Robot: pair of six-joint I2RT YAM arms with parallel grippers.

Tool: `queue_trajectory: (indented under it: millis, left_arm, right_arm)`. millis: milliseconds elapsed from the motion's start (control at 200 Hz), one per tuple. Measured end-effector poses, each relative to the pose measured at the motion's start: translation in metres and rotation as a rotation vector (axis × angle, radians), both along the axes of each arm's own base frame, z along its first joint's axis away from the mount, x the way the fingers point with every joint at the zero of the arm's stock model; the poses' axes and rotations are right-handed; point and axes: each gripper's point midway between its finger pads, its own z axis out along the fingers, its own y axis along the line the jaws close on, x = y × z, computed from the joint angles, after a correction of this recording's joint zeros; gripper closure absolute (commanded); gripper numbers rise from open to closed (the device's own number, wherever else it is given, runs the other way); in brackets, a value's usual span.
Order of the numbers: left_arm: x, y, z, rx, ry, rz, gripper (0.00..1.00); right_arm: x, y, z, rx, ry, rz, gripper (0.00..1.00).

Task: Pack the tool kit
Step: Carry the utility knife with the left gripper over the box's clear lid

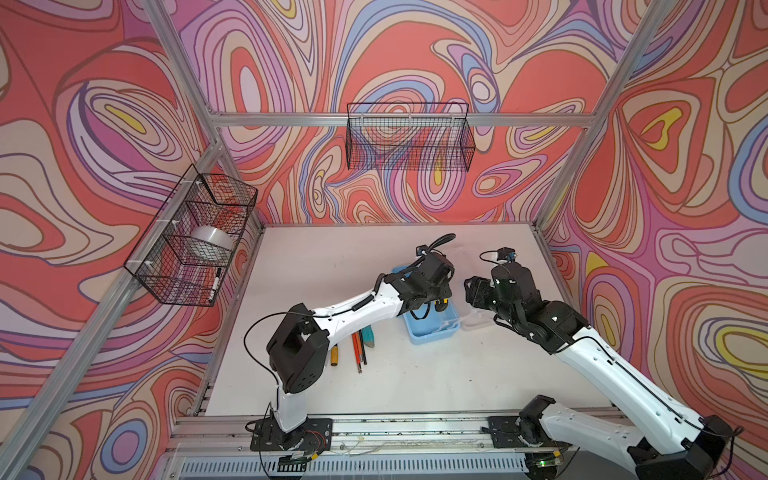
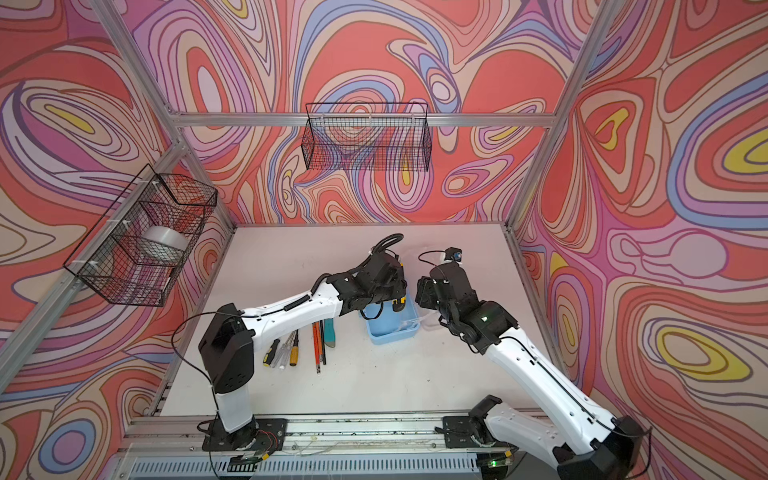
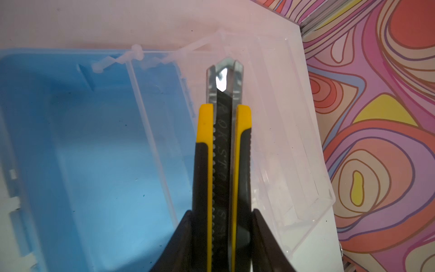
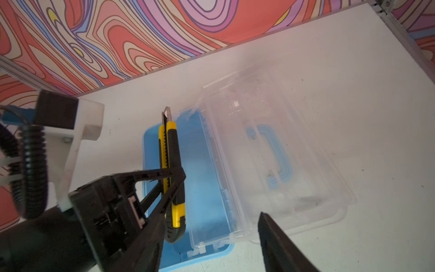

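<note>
My left claw (image 3: 222, 213) is clamped partway shut on the yellow-and-black utility knife (image 3: 202, 131), holding it over the open blue box (image 3: 94, 153); the clear lid (image 4: 306, 131) lies flat beside the box.

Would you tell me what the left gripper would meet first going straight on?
Probably the blue box, near its clear lid, with the left gripper landing its utility knife first; depth is unclear.

Glossy blue plastic box (image 3: 94, 164), clear plastic lid (image 3: 282, 146), metal-tipped knife (image 3: 222, 141).
</note>
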Motion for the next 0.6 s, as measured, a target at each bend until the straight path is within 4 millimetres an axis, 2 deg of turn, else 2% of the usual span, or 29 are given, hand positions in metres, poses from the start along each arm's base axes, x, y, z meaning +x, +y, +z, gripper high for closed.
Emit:
queue_trajectory:
  millis: [210,386,596]
  left_arm:
    - [0.012,-0.013,-0.014,-0.039,0.026,0.056,0.66]
    - [0.024,-0.026,-0.012,-0.065,0.019,0.077,0.66]
    - [0.029,-0.032,-0.027,-0.072,0.044,0.09,0.64]
  right_arm:
    - [-0.004,-0.004,-0.01,-0.031,0.019,0.004,0.33]
    - [-0.003,-0.007,-0.01,-0.047,0.016,0.005,0.33]
    - [-0.002,-0.008,-0.01,-0.051,0.015,0.005,0.33]
